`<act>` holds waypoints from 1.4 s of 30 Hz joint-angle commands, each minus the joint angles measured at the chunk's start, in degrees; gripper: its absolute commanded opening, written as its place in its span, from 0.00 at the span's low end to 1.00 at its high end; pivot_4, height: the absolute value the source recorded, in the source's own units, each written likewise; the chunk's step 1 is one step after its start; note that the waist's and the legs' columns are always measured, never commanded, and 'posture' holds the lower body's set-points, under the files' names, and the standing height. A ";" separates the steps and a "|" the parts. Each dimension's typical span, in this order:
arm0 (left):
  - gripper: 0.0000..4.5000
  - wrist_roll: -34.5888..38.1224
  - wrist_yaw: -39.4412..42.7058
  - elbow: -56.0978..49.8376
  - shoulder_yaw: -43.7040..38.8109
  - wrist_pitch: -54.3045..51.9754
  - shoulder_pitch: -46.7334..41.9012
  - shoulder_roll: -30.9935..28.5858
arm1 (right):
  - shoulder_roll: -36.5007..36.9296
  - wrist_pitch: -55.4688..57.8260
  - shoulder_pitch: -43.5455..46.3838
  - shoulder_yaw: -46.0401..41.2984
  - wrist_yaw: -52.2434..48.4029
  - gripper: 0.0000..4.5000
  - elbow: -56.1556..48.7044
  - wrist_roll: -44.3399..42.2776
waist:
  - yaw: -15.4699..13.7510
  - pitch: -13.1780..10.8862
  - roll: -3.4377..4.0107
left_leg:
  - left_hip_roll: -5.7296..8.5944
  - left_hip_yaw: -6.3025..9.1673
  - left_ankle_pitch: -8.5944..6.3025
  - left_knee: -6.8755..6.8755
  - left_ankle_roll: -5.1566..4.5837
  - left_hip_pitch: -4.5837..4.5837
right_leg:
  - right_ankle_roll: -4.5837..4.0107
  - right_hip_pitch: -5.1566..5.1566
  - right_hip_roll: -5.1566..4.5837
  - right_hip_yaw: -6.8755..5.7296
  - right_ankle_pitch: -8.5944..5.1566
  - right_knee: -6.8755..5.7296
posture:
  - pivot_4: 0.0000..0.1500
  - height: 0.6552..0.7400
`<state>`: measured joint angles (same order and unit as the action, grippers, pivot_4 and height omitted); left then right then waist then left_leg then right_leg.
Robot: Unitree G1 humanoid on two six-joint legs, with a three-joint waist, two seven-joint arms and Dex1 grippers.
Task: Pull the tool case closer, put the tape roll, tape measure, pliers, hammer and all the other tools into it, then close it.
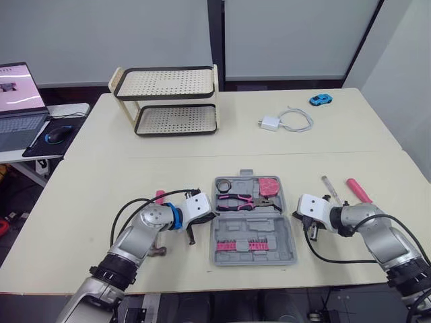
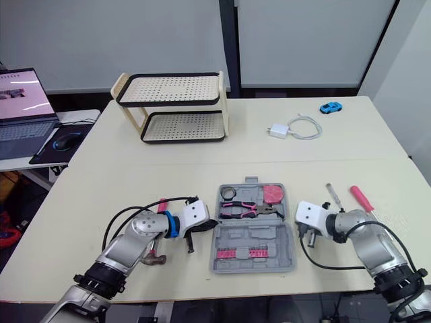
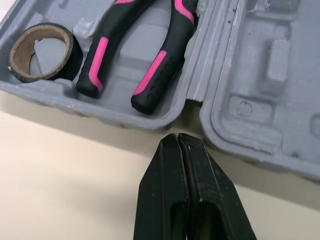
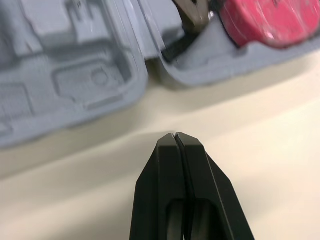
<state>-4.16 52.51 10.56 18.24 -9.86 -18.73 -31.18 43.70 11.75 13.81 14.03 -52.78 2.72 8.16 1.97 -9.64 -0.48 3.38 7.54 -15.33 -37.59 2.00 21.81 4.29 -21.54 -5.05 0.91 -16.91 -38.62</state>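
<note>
Left eye view, tool case [image 1: 252,227] between left hand [image 1: 192,238], right hand [image 1: 311,235]

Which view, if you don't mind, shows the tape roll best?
The left wrist view: the tape roll lies close up in the tool case beside the pliers. Both eye views show it as a small ring; the right wrist view faces the tape measure.

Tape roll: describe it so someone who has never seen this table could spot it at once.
On the big beige table, find the open grey tool case near the front edge. The tape roll lies in its far-left corner compartment, beside the pink-handled pliers: a small black ring with a brown cardboard core, the only round hollow thing there.
</note>
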 commanded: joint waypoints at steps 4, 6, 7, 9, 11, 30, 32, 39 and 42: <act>0.00 6.64 4.15 -5.90 -7.87 -0.48 2.93 -6.17 | 3.96 4.14 -1.81 -8.90 -2.80 0.00 -5.40 -6.88 | -0.17 -0.04 0.00 | -0.07 -0.01 0.00 0.04 0.00 0.16 | 0.00 -0.18 -0.04 0.04 0.00 0.00 | 1.00 1.00; 0.00 12.46 7.37 -8.72 -13.95 -0.80 5.39 -9.52 | 6.09 5.08 -3.56 -15.48 -4.09 0.00 -7.11 -11.50 | -0.27 -0.08 -0.02 | -0.14 0.01 0.00 0.04 0.00 0.25 | 0.00 -0.23 -0.12 0.04 0.00 0.01 | 1.00 1.00; 0.09 14.47 8.28 -9.73 -15.96 -1.04 6.34 -10.53 | 6.78 5.30 -4.23 -17.53 -4.34 0.00 -7.64 -12.89 | -0.29 -0.09 -0.02 | -0.20 0.01 0.00 0.04 0.00 0.28 | 0.00 -0.26 -0.14 0.04 0.00 0.02 | 1.00 1.00; 0.20 19.01 10.30 -11.27 -20.78 -2.52 8.71 -12.80 | 7.88 6.62 -5.77 -22.73 -5.48 0.09 -8.35 -17.06 | -0.33 -0.10 -0.01 | -0.19 0.00 0.00 0.06 0.00 0.29 | 0.00 -0.24 -0.19 0.05 0.00 0.08 | 1.00 1.00; 0.35 23.68 11.93 -10.52 -28.43 -4.46 11.40 -15.96 | 9.46 8.86 -7.37 -30.32 -6.78 0.21 -8.11 -21.74 | -0.33 -0.11 -0.02 | -0.19 -0.01 0.00 0.09 -0.01 0.26 | 0.00 -0.19 -0.20 0.03 0.00 0.12 | 1.00 1.00; 1.00 25.72 9.46 19.99 -49.31 -0.42 21.62 -24.62 | 17.09 -5.56 -15.48 -48.75 -2.21 0.99 22.24 -19.90 | -0.13 -0.11 0.00 | -0.16 -0.24 0.00 0.67 -0.01 0.04 | -0.03 -0.15 -0.17 0.07 0.01 0.48 | 1.00 1.00; 1.00 25.15 7.49 19.94 -49.40 0.66 21.44 -24.46 | 16.93 -7.01 -15.09 -48.64 -0.81 0.99 24.40 -19.49 | -0.13 -0.11 0.00 | -0.18 -0.25 0.00 0.68 -0.01 0.06 | -0.03 -0.15 -0.18 0.07 0.01 0.51 | 1.00 1.00; 1.00 23.50 2.05 17.66 -47.92 -0.12 22.06 -24.02 | 16.15 -11.90 -14.52 -47.66 3.73 0.99 27.85 -18.31 | -0.12 -0.10 0.01 | -0.18 -0.27 0.00 0.69 -0.01 0.04 | -0.03 -0.15 -0.19 0.09 0.01 0.50 | 1.00 1.00; 1.00 22.72 0.40 16.80 -47.91 0.29 22.51 -23.62 | 16.25 -11.48 -15.10 -47.43 2.46 0.99 27.31 -19.45 | -0.09 -0.09 0.02 | -0.19 -0.30 0.00 0.69 -0.01 0.03 | -0.03 -0.14 -0.19 0.12 0.01 0.50 | 1.00 1.00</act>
<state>18.96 54.12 28.76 -28.70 -10.45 3.47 -54.45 59.21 0.86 -1.30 -32.46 -50.03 31.16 -10.28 1.88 -9.73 -0.47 3.19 7.24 -15.33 -36.90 1.99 21.84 4.26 -21.68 -5.24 1.03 -16.89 -38.11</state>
